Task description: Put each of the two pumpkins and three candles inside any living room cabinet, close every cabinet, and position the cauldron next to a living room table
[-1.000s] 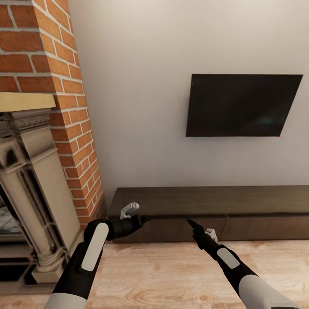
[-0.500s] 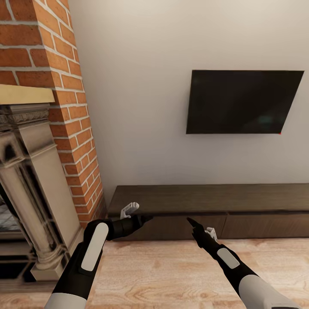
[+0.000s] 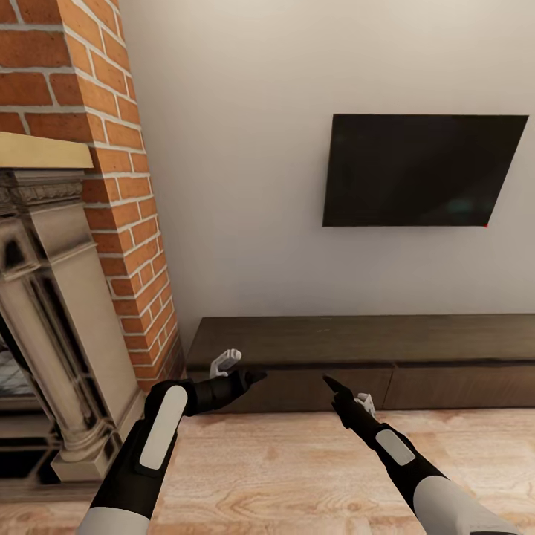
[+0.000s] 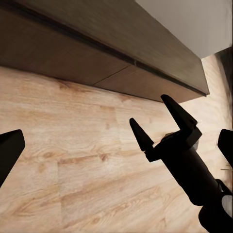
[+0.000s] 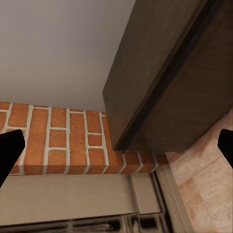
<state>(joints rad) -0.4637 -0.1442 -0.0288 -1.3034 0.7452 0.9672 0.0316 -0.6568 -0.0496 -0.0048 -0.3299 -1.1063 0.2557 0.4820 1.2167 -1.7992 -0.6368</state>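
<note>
Left gripper (image 3: 254,377): jaws spread wide and empty, as the left wrist view shows with a fingertip at each edge of its frame. It is held out over the floor, well short of the left drawer front of the cabinet (image 3: 357,343). Right gripper (image 3: 328,383): also empty, jaws parted, both fingers plainly visible from the left wrist camera (image 4: 162,121); it points at the same drawer front from the other side. Neither fingertip touches the wood; they are well short of it. Cabinet: the long low dark unit stands against the wall below the television (image 3: 423,169), its left end near the brick chimney (image 3: 111,186); drawer fronts appear flush and shut. Judgement: both grippers are held open, away from the seam of the handleless fronts, while the robot moves toward the cabinet.
</note>
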